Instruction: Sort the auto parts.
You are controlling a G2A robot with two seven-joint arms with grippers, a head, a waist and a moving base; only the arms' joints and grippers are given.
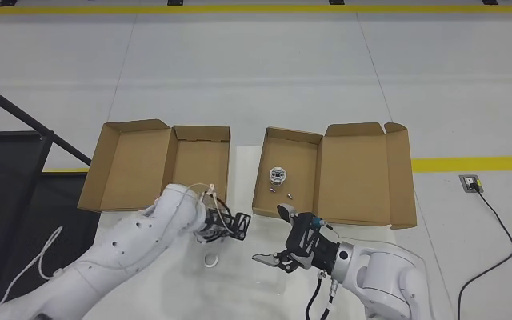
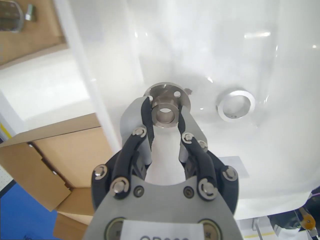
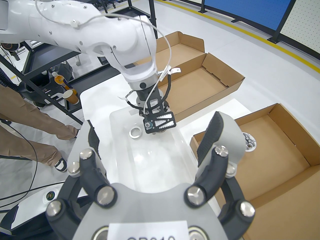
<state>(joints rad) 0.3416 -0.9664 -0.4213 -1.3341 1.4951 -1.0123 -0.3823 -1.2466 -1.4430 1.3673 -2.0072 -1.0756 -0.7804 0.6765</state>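
My left gripper (image 2: 164,111) is shut on the hub of a metal flanged bushing (image 2: 175,93), above a clear white tray (image 2: 200,38). A loose aluminium ring (image 2: 235,104) lies in the tray below, also seen as the ring (image 3: 135,132) and the ring (image 1: 211,259). From above, the left gripper (image 1: 238,225) sits near the front corner of the left cardboard box (image 1: 200,164). My right gripper (image 3: 155,136) stands open with nothing between its fingers, at the tray's near end; from above, the right gripper (image 1: 276,258) is in front of the right box (image 1: 288,152).
The right box holds a round metal part (image 1: 278,174) and two small bolts (image 1: 274,190). In the left wrist view a bolt (image 2: 15,16) lies in a cardboard box. Both boxes have open lids folded outward. A dark cart (image 3: 50,58) stands beside the table.
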